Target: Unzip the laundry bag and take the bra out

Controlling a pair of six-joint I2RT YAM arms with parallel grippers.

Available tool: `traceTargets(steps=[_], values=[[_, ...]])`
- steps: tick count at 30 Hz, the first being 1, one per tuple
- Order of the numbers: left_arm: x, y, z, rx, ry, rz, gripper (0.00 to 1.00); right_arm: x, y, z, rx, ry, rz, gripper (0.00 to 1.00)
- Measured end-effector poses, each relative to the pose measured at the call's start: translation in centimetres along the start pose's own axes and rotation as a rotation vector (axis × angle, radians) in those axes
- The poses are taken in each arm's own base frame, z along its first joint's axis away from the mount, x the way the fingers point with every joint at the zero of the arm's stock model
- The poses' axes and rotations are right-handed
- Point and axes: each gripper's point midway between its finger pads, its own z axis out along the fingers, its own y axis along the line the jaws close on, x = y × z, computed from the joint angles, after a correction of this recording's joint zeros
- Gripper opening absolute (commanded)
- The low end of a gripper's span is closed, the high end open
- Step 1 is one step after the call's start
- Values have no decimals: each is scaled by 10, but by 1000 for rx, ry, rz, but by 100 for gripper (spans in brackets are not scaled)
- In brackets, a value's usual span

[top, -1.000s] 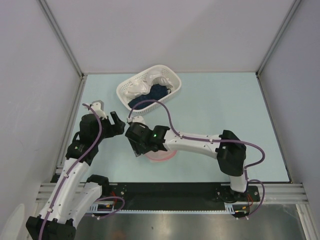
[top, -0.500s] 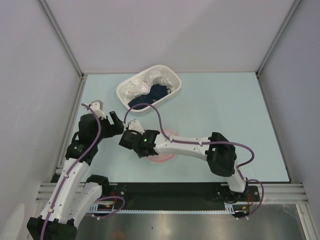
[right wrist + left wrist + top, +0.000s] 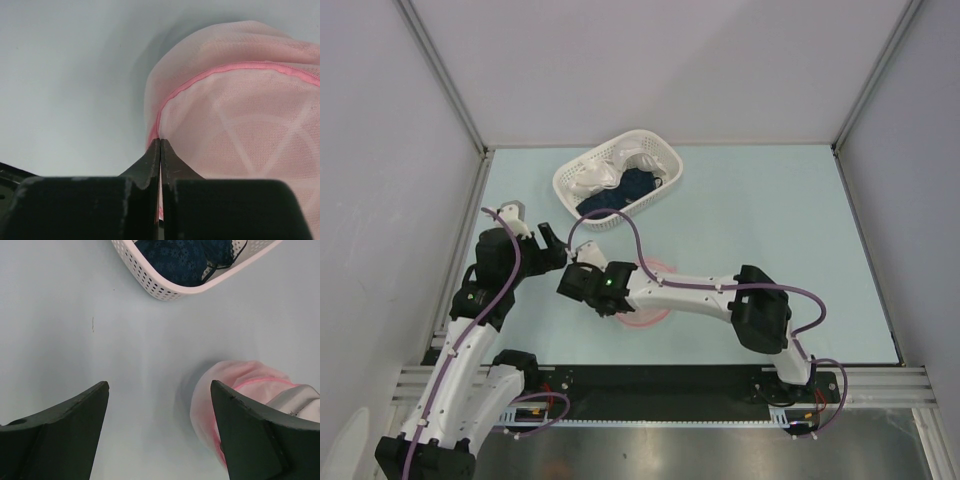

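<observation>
Two sets of jaws inspected. Right jaws are pressed together, pinching the pink zip edging [image 3: 215, 71] of the laundry bag [image 3: 240, 130], which lies on the counter [image 3: 65, 75] at and just beyond their tips. Left jaws are spread wide above bare counter, holding nothing; the bag sits just ahead of one finger. A white lattice basket [image 3: 165, 287] holding dark blue cloth [image 3: 185, 260] lies farther ahead of the left jaws.

Translucent fine mesh laundry bag [image 3: 240, 125], perforated plastic basket [image 3: 165, 287], smooth matt table [image 3: 75, 340], lacy dark blue cloth [image 3: 185, 260]
</observation>
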Motion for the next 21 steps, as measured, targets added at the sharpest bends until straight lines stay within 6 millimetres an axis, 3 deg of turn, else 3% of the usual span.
traceTargets(steps=[3, 7, 14, 21], values=[[0, 0, 0, 2, 1, -1, 88, -4, 2, -4, -36, -6, 23, 0], [0, 0, 0, 3, 1, -3, 88, -16, -5, -24, -103, -39, 91, 0], [1, -3, -1, 21, 2, -4, 86, -45, -30, -65, -236, -146, 239, 0], [6, -8, -2, 61, 14, -1, 84, -49, -58, -77, -284, -193, 339, 0]])
